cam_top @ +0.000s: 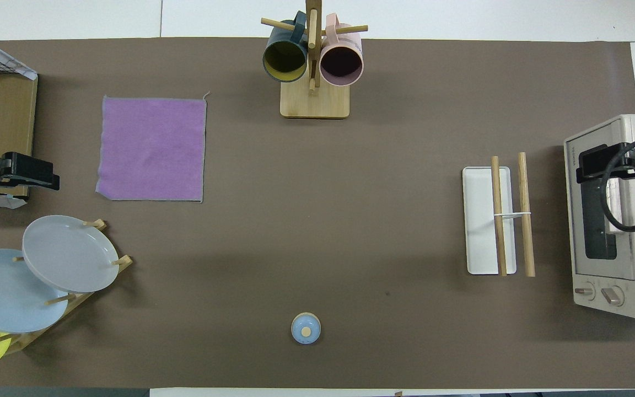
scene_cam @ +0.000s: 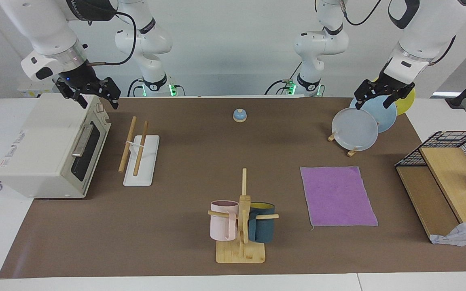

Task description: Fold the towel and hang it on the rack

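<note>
The purple towel [scene_cam: 338, 196] [cam_top: 152, 148] lies flat and unfolded on the brown mat, toward the left arm's end of the table. The rack [scene_cam: 150, 153] [cam_top: 477, 220], a white base with two light-wood rods, stands beside the toaster oven at the right arm's end. My left gripper [scene_cam: 373, 102] [cam_top: 31, 171] hangs open and empty in the air above the plates, apart from the towel. My right gripper [scene_cam: 99, 103] [cam_top: 604, 160] hangs open and empty over the toaster oven, apart from the rack.
A toaster oven [scene_cam: 51, 145] stands at the right arm's end. A mug tree [scene_cam: 241, 226] with two mugs stands farthest from the robots. A plate stand [scene_cam: 356, 129], a wooden shelf with a wire basket [scene_cam: 443, 178] and a white patterned cloth [scene_cam: 463, 236] are at the left arm's end. A blue bell [scene_cam: 240, 115] sits near the robots.
</note>
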